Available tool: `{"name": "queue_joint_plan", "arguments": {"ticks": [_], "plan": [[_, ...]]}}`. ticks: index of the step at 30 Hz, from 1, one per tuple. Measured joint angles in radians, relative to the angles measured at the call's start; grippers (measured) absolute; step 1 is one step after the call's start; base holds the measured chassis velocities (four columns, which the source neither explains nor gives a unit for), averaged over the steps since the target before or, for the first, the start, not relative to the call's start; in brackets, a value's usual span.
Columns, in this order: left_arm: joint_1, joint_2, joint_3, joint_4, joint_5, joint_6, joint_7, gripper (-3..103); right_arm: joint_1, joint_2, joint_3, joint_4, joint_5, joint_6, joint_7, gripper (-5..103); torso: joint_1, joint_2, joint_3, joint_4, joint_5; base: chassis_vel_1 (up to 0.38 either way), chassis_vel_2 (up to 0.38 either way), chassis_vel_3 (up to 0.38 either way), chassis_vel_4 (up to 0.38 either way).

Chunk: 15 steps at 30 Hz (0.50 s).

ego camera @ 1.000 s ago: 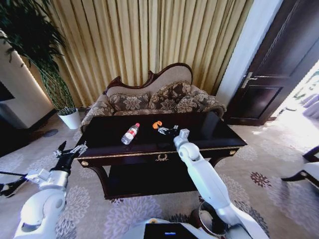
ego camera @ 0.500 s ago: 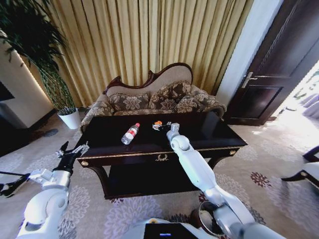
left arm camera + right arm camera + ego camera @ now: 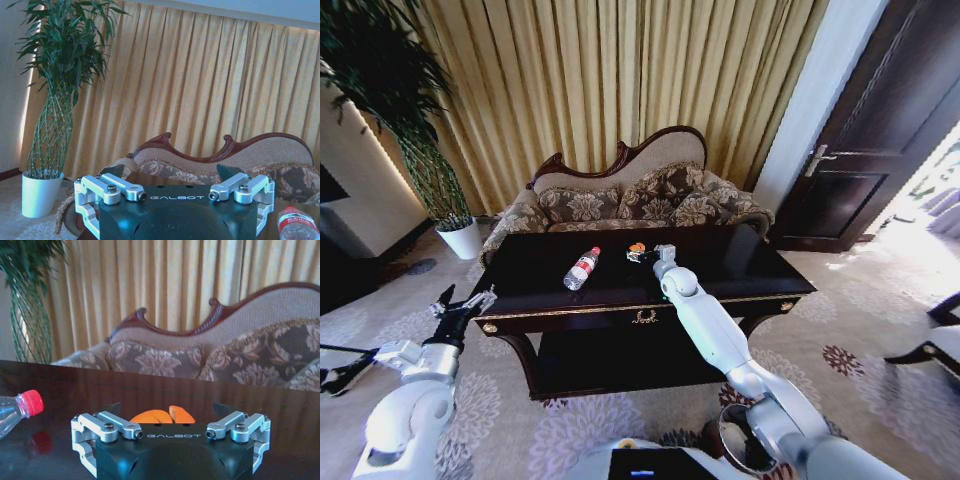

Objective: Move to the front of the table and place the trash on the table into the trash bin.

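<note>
The right gripper (image 3: 642,256) is stretched out over the table (image 3: 740,275), near its back edge and about the middle. Its fingers are spread wide, one on each side of the small orange piece (image 3: 162,416), which lies on the table top between them. Nothing is held yet. The clear bottle (image 3: 582,268) with the red cap lies on its side, close by toward the left end of the table, apart from the gripper. The trash bin (image 3: 740,440) is seen on the floor in front of the table, beside the robot's right arm.

The left gripper (image 3: 460,305) is held in the air off the left front corner of the table. Its fingers are open and nothing is held in it.

Some things could go wrong here. The orange piece looks small and low, so it could be missed or pushed away when the fingers are closed. If the arm is swung to the side, the bottle could be bumped and rolled off the table.

The word GALBOT is printed on both grippers. A red and white label is wrapped around the bottle, but its words cannot be read.
</note>
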Motion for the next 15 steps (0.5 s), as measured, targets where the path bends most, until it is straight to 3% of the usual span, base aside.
{"name": "queue_joint_plan", "arguments": {"ticks": [3,15], "plan": [[0.001,-0.003,0.0,-0.001,0.001,0.0,0.001,100,0.021,-0.009,-0.009,0.024,0.026,-0.071,0.019,100,0.0,0.0,0.0,-0.0001,-0.0001,0.0,0.0,0.0,0.0],[0.001,-0.007,-0.012,-0.002,0.0,-0.002,0.005,100,0.075,0.009,-0.064,0.002,0.068,-0.127,0.068,100,0.0,0.0,0.0,0.0001,-0.0001,0.0,0.0,0.0,0.0]]}}
